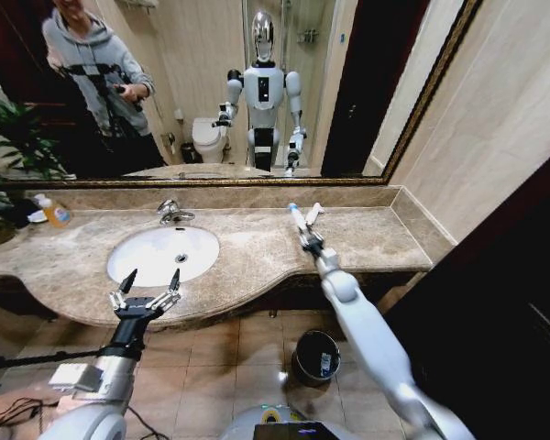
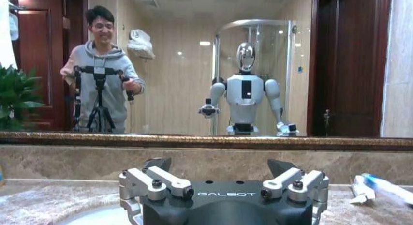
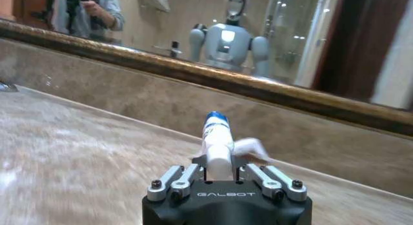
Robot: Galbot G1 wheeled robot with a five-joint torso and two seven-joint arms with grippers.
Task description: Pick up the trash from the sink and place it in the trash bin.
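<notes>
My right gripper (image 1: 307,240) hovers over the brown marble counter to the right of the sink (image 1: 128,268). It is shut on a piece of trash, a white tube with a blue tip (image 1: 295,216), which sticks out past the fingers (image 3: 216,140). A second white sachet (image 1: 314,213) lies on the counter just beyond it. My left gripper (image 1: 148,291) is open at the counter's front edge, in front of the white oval basin, and holds nothing (image 2: 219,163). The black round trash bin (image 1: 316,356) stands on the floor below the counter.
A chrome faucet (image 1: 172,213) rises behind the basin. A bottle with a yellow-orange label (image 1: 55,214) and a green plant (image 1: 5,147) are at the far left. A mirror runs along the back wall, and a wall closes off the counter's right end.
</notes>
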